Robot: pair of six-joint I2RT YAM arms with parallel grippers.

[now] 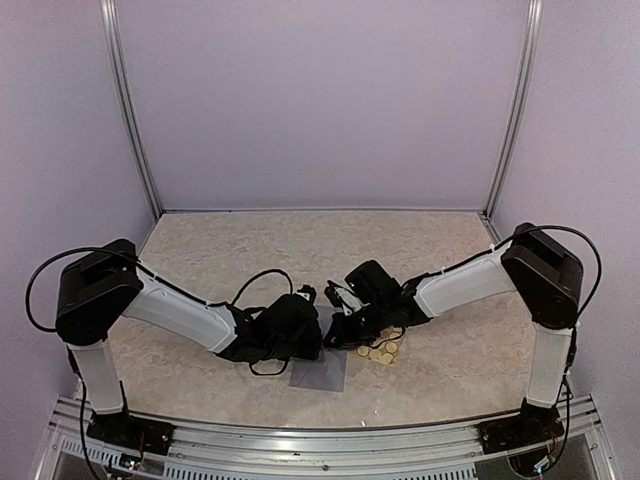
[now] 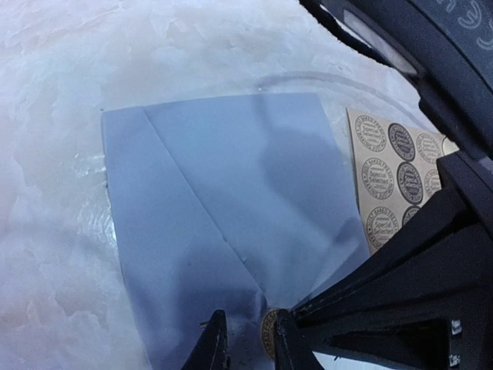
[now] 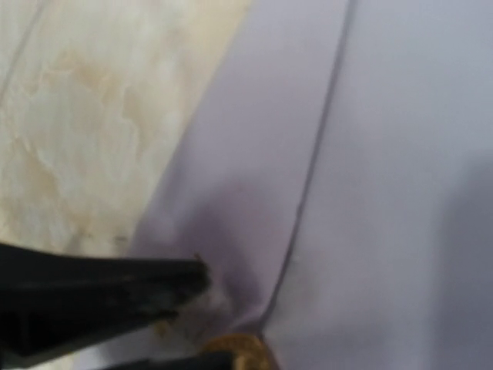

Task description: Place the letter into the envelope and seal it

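At six o'clock on the marbled surface (image 1: 440, 260) lies the flat grey-lavender paper envelope (image 1: 318, 376). At its flap tip, the left hand (image 2: 248, 343) is narrowly parted and the right hand (image 1: 345, 322) closed.

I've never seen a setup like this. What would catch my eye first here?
The left arm and the right arm, both white and black, lean in and meet over the middle of the pale marbled table. Under them lies a grey-lavender envelope with its triangular flap folded down and a round gold sticker at the flap's tip. Beside it, on the right arm's side, lies a tan sheet of round stickers.
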